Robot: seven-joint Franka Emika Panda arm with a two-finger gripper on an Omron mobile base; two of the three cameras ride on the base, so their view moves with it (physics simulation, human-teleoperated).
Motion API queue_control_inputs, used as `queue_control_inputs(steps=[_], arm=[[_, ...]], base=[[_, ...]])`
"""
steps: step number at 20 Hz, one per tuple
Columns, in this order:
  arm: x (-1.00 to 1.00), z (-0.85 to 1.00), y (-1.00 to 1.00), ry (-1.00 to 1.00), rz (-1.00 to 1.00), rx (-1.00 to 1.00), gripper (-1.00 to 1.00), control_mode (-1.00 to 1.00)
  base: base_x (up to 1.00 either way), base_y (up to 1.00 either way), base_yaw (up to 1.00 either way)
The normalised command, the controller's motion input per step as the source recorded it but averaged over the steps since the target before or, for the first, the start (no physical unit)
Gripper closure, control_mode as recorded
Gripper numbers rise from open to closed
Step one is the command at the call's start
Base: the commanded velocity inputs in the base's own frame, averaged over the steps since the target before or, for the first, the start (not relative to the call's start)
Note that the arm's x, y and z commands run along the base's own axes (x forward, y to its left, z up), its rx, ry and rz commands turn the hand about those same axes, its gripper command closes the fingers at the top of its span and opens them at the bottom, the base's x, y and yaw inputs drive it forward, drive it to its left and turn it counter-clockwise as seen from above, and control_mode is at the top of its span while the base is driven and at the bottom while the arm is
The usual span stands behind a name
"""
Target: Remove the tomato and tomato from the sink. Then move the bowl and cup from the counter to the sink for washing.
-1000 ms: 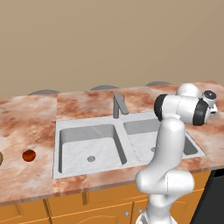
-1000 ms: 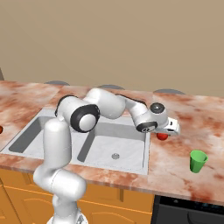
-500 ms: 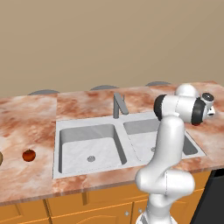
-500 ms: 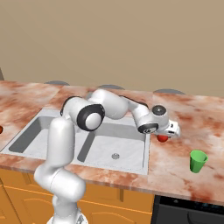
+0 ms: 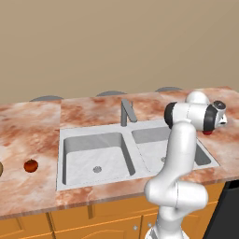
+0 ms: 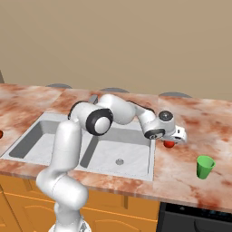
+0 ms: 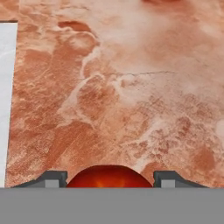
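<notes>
A bright red tomato (image 7: 109,176) sits between my two finger tips (image 7: 53,179) in the hand view, and my gripper (image 6: 172,141) is shut on it. It hangs low over the marbled counter (image 6: 186,122), just right of the sink (image 6: 152,163). Whether it touches the stone I cannot tell. From the left base view that tomato (image 5: 207,132) peeks out under the hand. The darker tomato (image 5: 31,165) lies on the counter left of the sink (image 5: 60,140). A green cup (image 6: 205,166) stands on the counter right of my gripper. A tan sliver of the bowl (image 5: 0,168) shows at the left edge.
A grey angular faucet (image 5: 126,112) rises behind the divider between the two basins. Orange cabinets (image 5: 93,219) run under the counter front. A dark appliance (image 6: 195,219) sits below the counter at the right. The sink's pale rim (image 7: 6,100) lies along the hand view's left.
The arm's elbow has swung a little to the right in the right base view. The gripper and the tomato in it have hardly moved.
</notes>
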Motion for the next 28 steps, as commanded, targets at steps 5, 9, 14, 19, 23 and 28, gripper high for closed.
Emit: queue_control_inputs(steps=[5,9,14,19,23,28], arm=[[0.12,-0.19,-0.06,0.01,0.0,0.0,1.0,-1.0],[0.1,-0.18,-0.08,0.01,0.0,0.0,1.0,-1.0],[0.07,-0.18,-0.03,0.04,0.0,0.0,-1.0,-1.0],[0.0,-0.16,0.0,0.08,0.0,0.0,-1.0,-1.0],[-0.01,-0.08,-0.01,0.11,0.0,0.0,-1.0,-1.0],[-0.05,0.0,-0.04,0.02,-0.02,0.0,-1.0,-1.0]], base=[[0.0,0.0,0.0],[0.0,0.0,0.0],[0.0,0.0,0.0],[0.0,0.0,0.0],[0.0,0.0,0.0],[0.0,0.0,0.0]])
